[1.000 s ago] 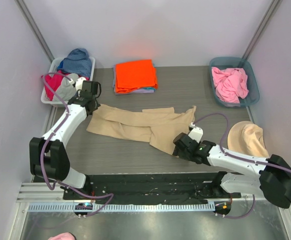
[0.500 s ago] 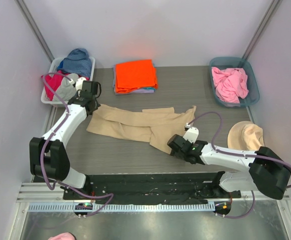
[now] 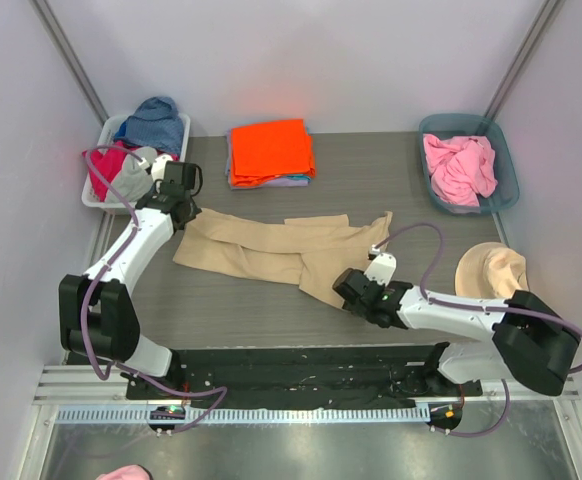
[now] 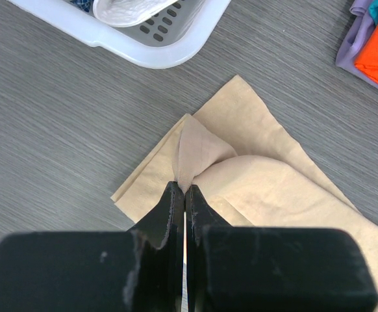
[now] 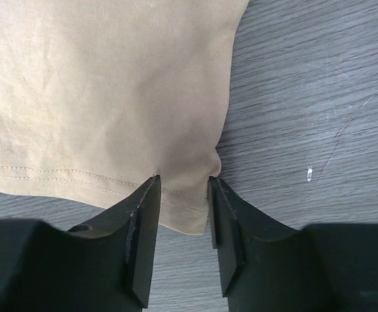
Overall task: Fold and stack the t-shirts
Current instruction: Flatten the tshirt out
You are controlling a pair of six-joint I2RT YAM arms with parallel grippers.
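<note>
A tan shirt (image 3: 271,245) lies spread lengthwise across the grey table. My left gripper (image 3: 185,207) is shut on its far-left corner; in the left wrist view the jaws (image 4: 184,190) pinch a raised fold of the tan cloth (image 4: 260,188). My right gripper (image 3: 343,285) is open at the shirt's near-right end. In the right wrist view the gripper (image 5: 182,188) straddles the stitched hem corner of the shirt (image 5: 111,84), with cloth between the jaws. A folded orange shirt (image 3: 270,150) tops a stack with a lavender one (image 3: 293,182) beneath it. A pink shirt (image 3: 458,168) lies crumpled in a bin.
A teal bin (image 3: 511,175) at the far right holds the pink shirt. A white basket (image 3: 93,198) at the far left holds blue, red and grey clothes; its rim shows in the left wrist view (image 4: 163,55). A tan hat (image 3: 496,275) lies by the right arm.
My right gripper has moved left, up to the shirt's near-right hem. The left arm and the shirt have not moved.
</note>
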